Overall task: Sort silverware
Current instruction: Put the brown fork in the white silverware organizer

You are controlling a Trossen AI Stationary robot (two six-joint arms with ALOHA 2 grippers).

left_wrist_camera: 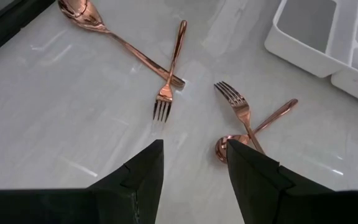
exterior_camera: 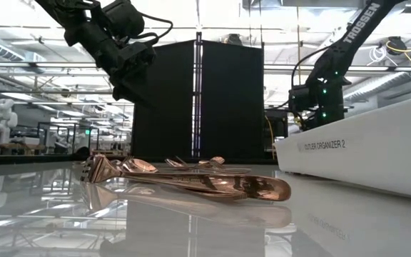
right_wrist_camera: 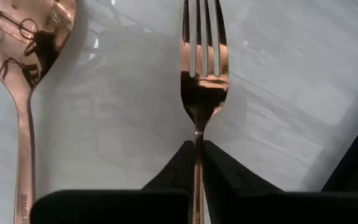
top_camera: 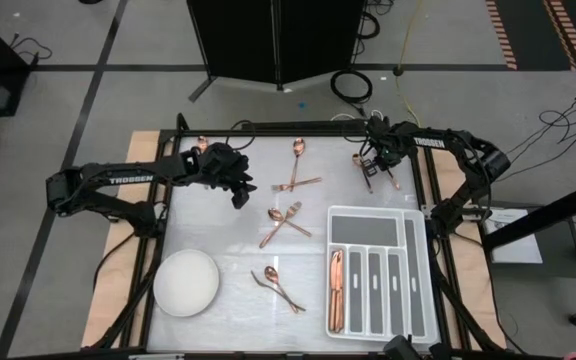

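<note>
Right gripper (right_wrist_camera: 197,163) at far right of table, just past the tray (top_camera: 418,262), clamped on a fork (right_wrist_camera: 201,68) beside a spoon (right_wrist_camera: 25,74). Left gripper (left_wrist_camera: 194,163) spread, empty, over scattered silverware (top_camera: 290,222) mid-table.

The silverware (top_camera: 286,222) is showing as polished copper-toned metal, mirror-bright; a fork (right_wrist_camera: 202,68) and a spoon (right_wrist_camera: 27,37) are throwing back reflections of the room. The table (top_camera: 218,225) is looking white, smooth and glossy, mirroring the pieces lying on it. The divided tray (top_camera: 418,270) is looking like matt white plastic with grey compartment floors. The bowl (top_camera: 186,283) is appearing smooth and white. Bare pale wood is showing along the table's left and right edges.
</note>
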